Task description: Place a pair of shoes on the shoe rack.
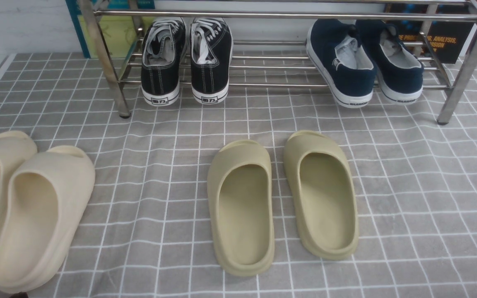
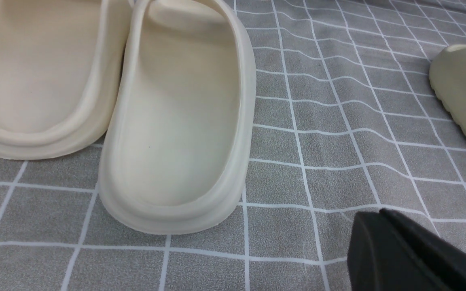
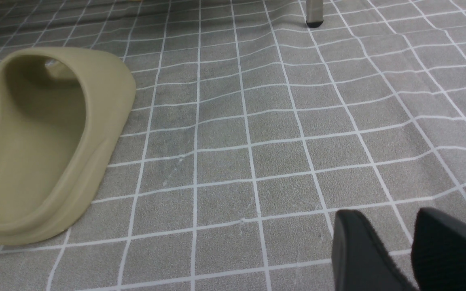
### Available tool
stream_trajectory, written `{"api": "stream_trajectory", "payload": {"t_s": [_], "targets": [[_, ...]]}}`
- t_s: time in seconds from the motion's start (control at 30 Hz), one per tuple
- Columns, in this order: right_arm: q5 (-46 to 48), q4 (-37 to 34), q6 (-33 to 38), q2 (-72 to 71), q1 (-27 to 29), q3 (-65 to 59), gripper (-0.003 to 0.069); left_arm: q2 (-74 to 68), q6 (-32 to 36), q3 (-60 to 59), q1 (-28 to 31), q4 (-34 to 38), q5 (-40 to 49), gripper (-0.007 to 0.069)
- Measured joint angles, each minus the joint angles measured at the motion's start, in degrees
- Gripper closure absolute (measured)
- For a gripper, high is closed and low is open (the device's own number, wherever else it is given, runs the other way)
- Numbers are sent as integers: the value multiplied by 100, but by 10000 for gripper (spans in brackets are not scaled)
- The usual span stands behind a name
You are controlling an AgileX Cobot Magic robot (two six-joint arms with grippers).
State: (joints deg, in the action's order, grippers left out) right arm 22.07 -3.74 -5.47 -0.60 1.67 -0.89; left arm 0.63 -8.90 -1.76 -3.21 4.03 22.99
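Black canvas sneakers [image 1: 185, 60]: side by side on the lower bars of the rack, toward its left end; heels toward the near side and hanging just past the front bar; white laces and white soles showing; toes pointing far.
Shoe rack [image 1: 271, 16]: shiny metal tubes, spanning the far part of the scene; slanted legs planted on the cloth at left and right; one leg foot also visible at the far edge of the right wrist view [image 3: 314, 18].
Navy slip-on sneakers [image 1: 364, 62]: on the same lower bars, toward the right end, well apart from the black pair; heels near, both angled a little.
Olive foam slides [image 1: 282, 198]: on the cloth, near of the rack, around the middle; side by side with a narrow gap; toes far.
Beige foam slides [image 1: 19, 207]: on the cloth at near left, touching each other; partly cut by the frame edge; close up in the left wrist view [image 2: 176, 117].
Checked cloth [image 1: 429, 186]: grey with white grid lines, lightly wrinkled, under everything.
Left gripper [image 2: 415, 258]: two dark fingers shut together at the frame corner, over bare cloth, beside the beige slides.
Right gripper [image 3: 405, 250]: two dark fingers with a slim gap between them, holding nothing, above bare cloth, right of an olive slide.
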Motion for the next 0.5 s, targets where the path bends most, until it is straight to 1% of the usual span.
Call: {"api": "stream_trajectory", "payload": {"t_s": [0.13,0.5], "targets": [[0,0,0,0,0,0,420,0,108,0,0,6,0,637],[0,0,0,0,0,0,420,0,127,0,0,6,0,626]]}}
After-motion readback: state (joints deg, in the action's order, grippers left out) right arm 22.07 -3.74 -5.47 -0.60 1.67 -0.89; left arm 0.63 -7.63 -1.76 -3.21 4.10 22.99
